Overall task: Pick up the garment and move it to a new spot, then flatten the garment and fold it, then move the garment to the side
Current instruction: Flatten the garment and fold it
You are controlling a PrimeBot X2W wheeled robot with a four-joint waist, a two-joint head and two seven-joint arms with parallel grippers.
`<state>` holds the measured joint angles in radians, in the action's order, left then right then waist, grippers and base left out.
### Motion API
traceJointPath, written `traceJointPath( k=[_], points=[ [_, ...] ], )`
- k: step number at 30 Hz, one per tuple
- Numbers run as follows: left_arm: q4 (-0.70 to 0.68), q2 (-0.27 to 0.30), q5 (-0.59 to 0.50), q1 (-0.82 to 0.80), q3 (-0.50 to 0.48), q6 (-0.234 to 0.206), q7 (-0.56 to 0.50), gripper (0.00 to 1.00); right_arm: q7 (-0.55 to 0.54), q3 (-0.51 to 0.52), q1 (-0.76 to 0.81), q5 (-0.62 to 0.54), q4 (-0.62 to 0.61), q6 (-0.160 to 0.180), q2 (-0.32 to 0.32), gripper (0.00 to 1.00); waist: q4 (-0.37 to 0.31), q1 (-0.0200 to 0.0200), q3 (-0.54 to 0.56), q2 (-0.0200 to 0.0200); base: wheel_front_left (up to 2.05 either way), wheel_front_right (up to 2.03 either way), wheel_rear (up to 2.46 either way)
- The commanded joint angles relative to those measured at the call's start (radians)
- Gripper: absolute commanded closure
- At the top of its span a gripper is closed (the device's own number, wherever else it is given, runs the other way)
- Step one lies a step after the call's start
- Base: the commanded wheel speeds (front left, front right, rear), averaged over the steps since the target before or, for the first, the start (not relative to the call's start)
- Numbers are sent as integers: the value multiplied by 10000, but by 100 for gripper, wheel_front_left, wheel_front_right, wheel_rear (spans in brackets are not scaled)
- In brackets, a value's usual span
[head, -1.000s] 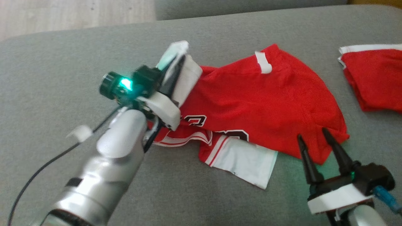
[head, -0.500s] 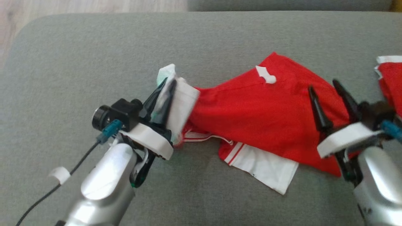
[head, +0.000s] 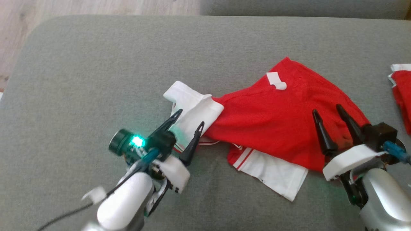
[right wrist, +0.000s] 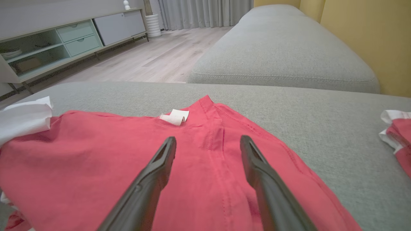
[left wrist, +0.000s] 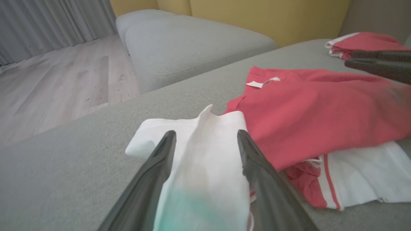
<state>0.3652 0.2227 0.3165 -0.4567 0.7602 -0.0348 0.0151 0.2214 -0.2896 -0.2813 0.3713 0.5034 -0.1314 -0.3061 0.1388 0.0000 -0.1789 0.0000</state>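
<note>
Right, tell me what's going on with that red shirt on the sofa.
The robot is working a red and white garment, crumpled on the grey sofa. Its left gripper is open, straddling the white sleeve without clamping it. Its right gripper, also open, hovers over the red part. This garment is not folded yet. A second red garment lies at the far right.

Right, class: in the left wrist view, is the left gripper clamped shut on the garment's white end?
No: the left gripper has fingers wide apart, and the white end of the garment lies slack on the cushion.
</note>
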Motion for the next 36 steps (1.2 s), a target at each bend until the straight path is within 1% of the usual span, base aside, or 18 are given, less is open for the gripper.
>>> traceJointPath(
  k=[1,4,8,14,20,21,22,23,24,26,27,28,32,36],
  points=[
    [-279,227,-172,-827,-162,-2,-384,0,180,-186,-4,85,-220,7,-216,0,-83,0,34,0,0,0,0],
    [-161,86,-338,-1428,96,125,-1234,0,209,-235,46,96,-250,7,-205,0,-221,0,7,0,0,0,0],
    [322,-187,-339,-2115,245,319,-1901,0,231,-293,93,83,-289,7,-215,0,-400,0,-65,0,0,0,0],
    [1237,-323,-294,-2587,269,366,-2309,0,218,-388,62,79,-363,7,-273,0,-673,0,-146,0,0,0,0],
    [2002,-354,-258,-2788,259,321,-2247,0,201,-329,68,72,-493,7,-358,0,-842,0,-213,0,0,0,0],
    [2082,-371,-241,-2805,265,333,-2214,3,202,-310,89,69,-507,7,-372,0,-851,0,-218,0,0,0,0],
    [2150,-392,-223,-2826,270,344,-2181,11,204,-292,110,64,-518,7,-384,0,-854,0,-225,0,0,0,0],
    [2211,-415,-209,-2852,277,355,-2151,33,204,-272,128,59,-528,7,-392,0,-852,0,-236,0,0,0,0],
    [2262,-438,-198,-2880,286,367,-2112,49,203,-254,144,52,-538,7,-397,0,-848,0,-245,0,0,0,0],
    [2337,-481,-204,-2951,317,392,-1991,68,196,-222,168,39,-556,7,-401,0,-836,0,-251,0,0,0,0],
    [2365,-507,-201,-2985,329,411,-1919,87,190,-206,180,32,-564,7,-397,0,-826,0,-252,0,0,0,0],
    [2384,-528,-214,-3026,347,422,-1827,99,179,-189,191,21,-572,7,-389,0,-813,0,-250,0,0,0,0],
    [2363,-584,-262,-3160,350,382,-1305,100,129,-136,221,-16,-632,7,-370,0,-697,0,-203,0,0,0,0],
    [1904,-522,-92,-3062,27,131,-488,100,-110,-180,125,68,-785,7,-475,0,-432,0,-151,0,0,0,0]
  ],
)
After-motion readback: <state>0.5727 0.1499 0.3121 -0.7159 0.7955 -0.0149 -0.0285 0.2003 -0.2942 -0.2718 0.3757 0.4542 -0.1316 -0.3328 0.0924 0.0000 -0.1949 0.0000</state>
